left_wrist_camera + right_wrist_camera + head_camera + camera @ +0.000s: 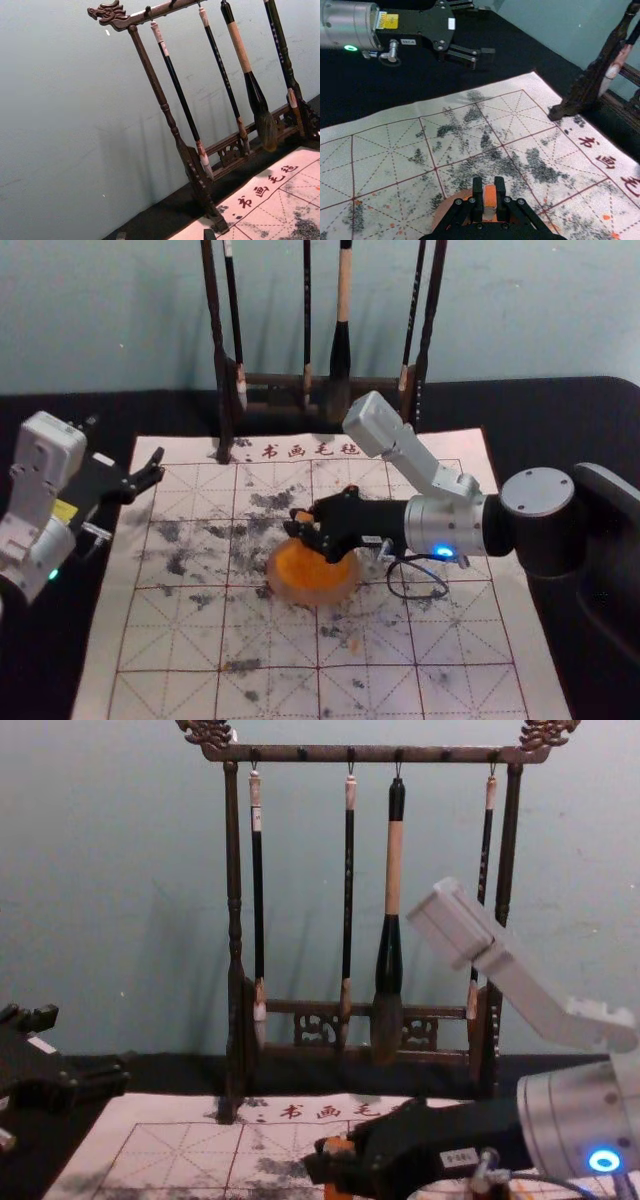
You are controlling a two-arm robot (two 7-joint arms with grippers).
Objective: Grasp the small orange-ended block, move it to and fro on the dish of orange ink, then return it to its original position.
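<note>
My R gripper point(301, 526) is clamped on the small rectangular orange-ended block point(490, 195), at the far left part of the round, pale-rimmed dish point(312, 598). Grasp = done; to-and-fro on the wet-looking orange ink point(312, 569) is prob. the current step, tho can't tell if block touches it. Return to orig. spot = to do. White mat point(460, 625) looks soft, w/ red grid & black smudges; dark carved-wood rack point(300, 754) at far side holds 4 brushes point(394, 870). L gripper point(158, 469) idles at left, fingers apart.

Right pincer point(300, 527) clamped near centre, left pincer point(158, 466) spread, leftward
</note>
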